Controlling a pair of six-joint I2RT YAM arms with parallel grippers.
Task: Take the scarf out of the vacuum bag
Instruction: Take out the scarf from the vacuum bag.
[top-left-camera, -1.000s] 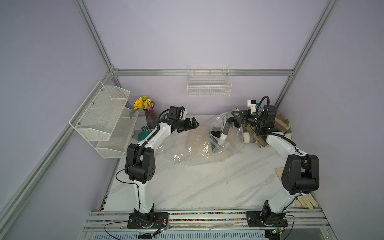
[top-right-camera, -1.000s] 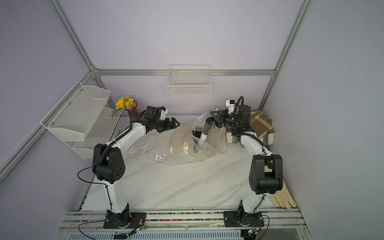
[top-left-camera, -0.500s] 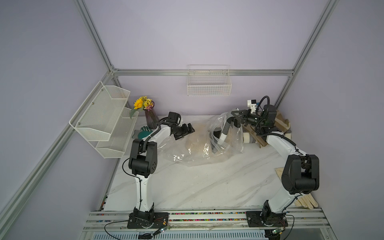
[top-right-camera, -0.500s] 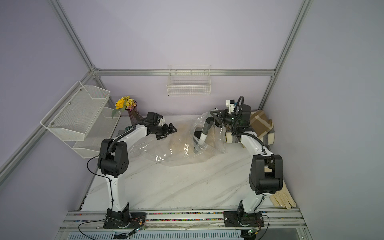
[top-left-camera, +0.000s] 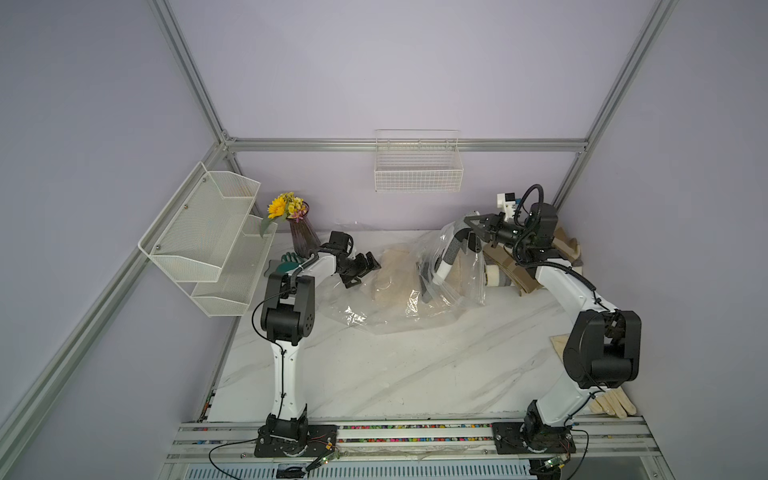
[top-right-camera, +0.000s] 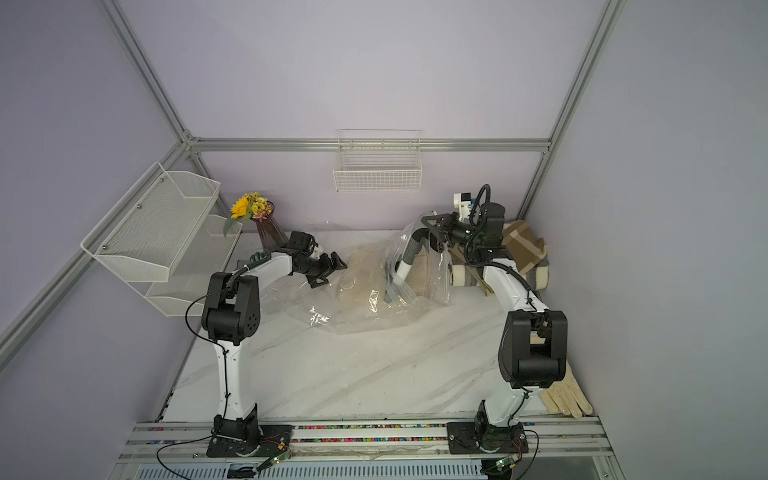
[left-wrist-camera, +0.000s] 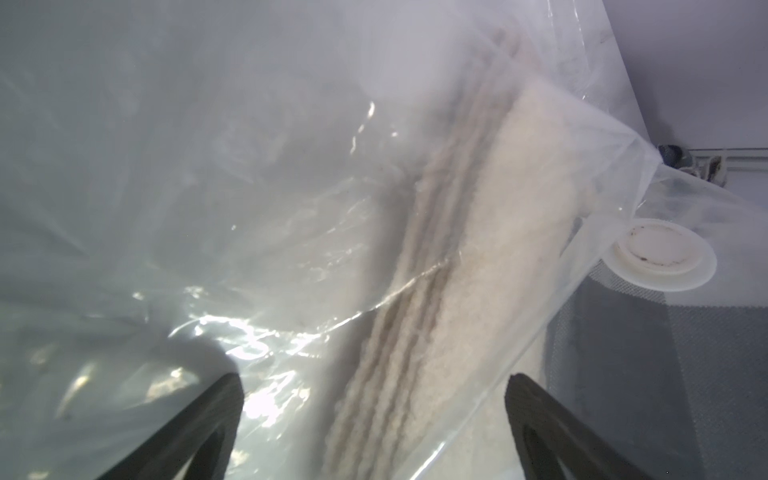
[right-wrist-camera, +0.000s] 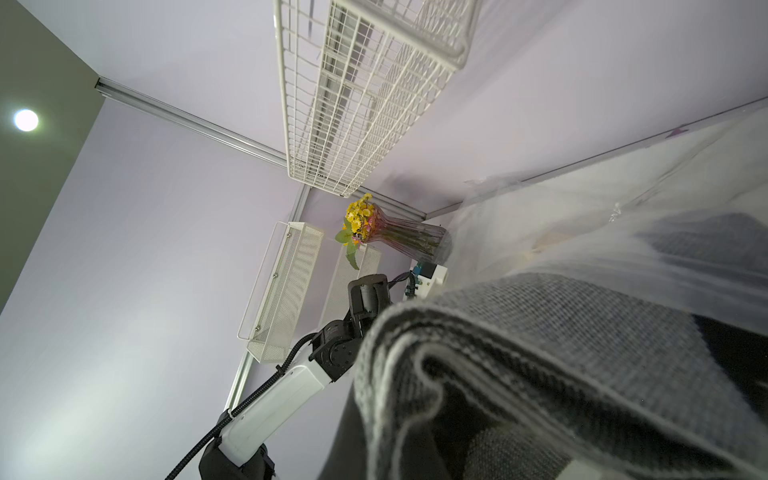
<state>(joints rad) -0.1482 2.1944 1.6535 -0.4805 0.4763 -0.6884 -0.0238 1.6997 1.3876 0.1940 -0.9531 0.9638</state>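
Observation:
The vacuum bag lies crinkled at the back middle of the table in both top views, with a folded beige cloth inside. My right gripper is shut on a grey, black and white knitted scarf. It holds the scarf lifted, and the scarf hangs down into the raised bag's plastic. In the right wrist view the scarf hides the jaws. My left gripper stands open at the bag's left side. In the left wrist view its fingers straddle plastic over the beige cloth, near the white valve cap.
A vase of flowers and a green item stand behind my left arm. White mesh shelves hang on the left wall, and a wire basket on the back wall. Folded plaid blankets lie at the back right, cream gloves at the front right.
My left gripper has come down and slightly back toward the bag's left side, staying open. The right arm and the lifted scarf have risen slightly.

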